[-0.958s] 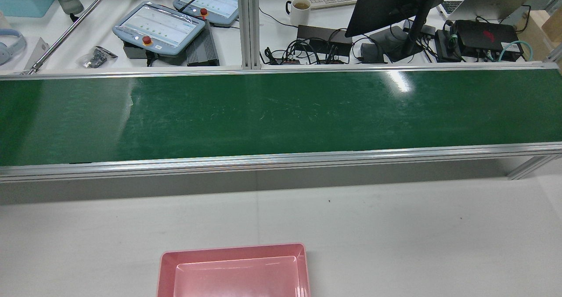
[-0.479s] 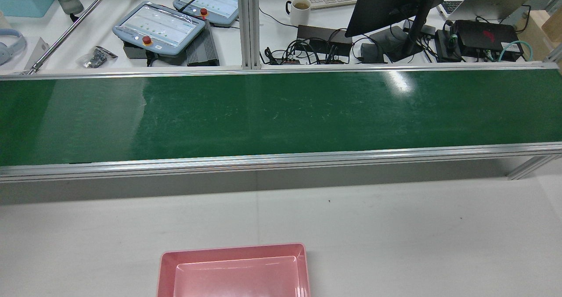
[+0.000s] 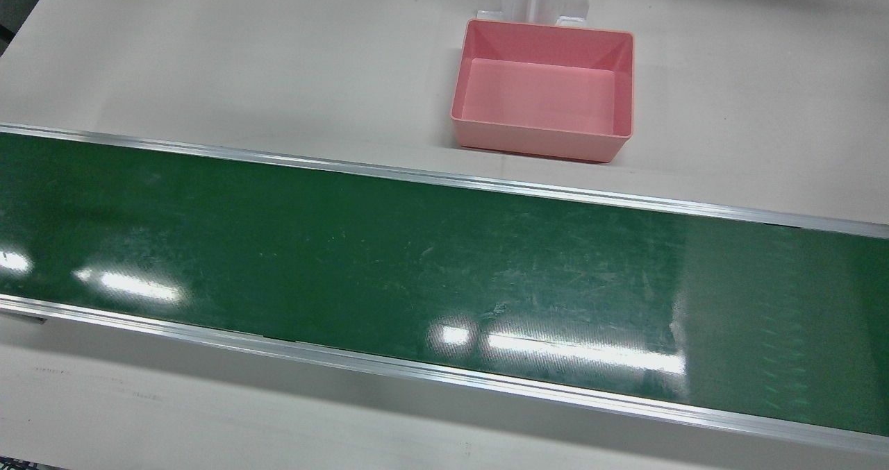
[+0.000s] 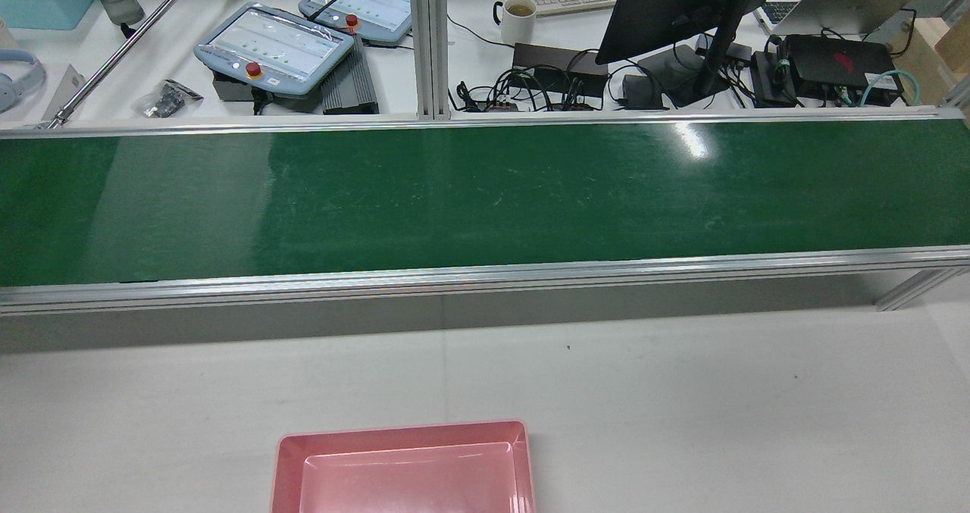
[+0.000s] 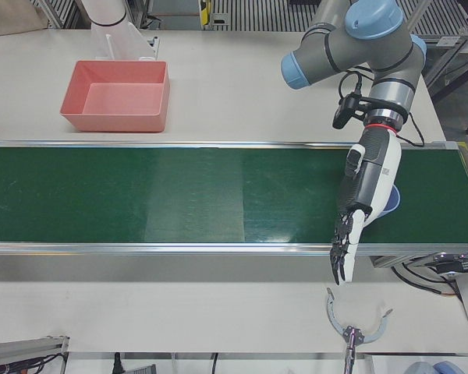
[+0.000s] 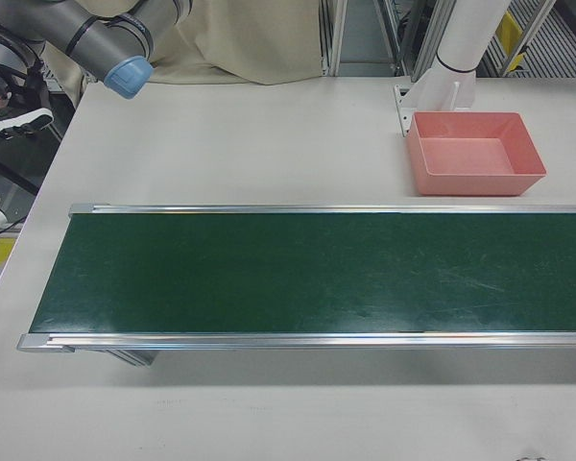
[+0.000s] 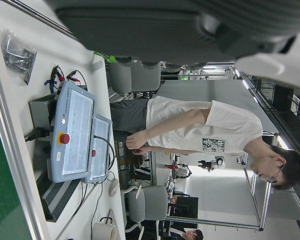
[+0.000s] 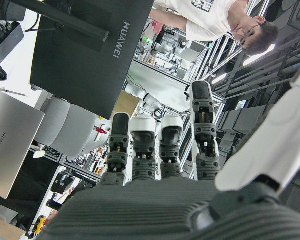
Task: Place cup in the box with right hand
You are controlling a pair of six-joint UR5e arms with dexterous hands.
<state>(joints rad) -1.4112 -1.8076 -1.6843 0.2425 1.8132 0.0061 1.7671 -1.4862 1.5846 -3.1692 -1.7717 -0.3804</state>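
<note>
The pink box stands empty on the white table beside the green belt; it also shows in the rear view, the left-front view and the right-front view. A blue round object, perhaps the cup, lies at the belt's end, mostly hidden behind my left hand. That hand hangs over it with fingers straight and apart, open. My right hand only peeks in at the right-front view's left edge, beyond the belt's other end. Its fingers stand straight, holding nothing.
Aluminium rails edge the belt on both sides. Beyond it a desk carries two teach pendants, a monitor, a mug and cables. A person stands behind that desk. A metal ring tool lies near the left-front table edge.
A paler patch on the belt has slid to the right in the rear view, so the belt is running. A person's hand at the top edge has gone.
</note>
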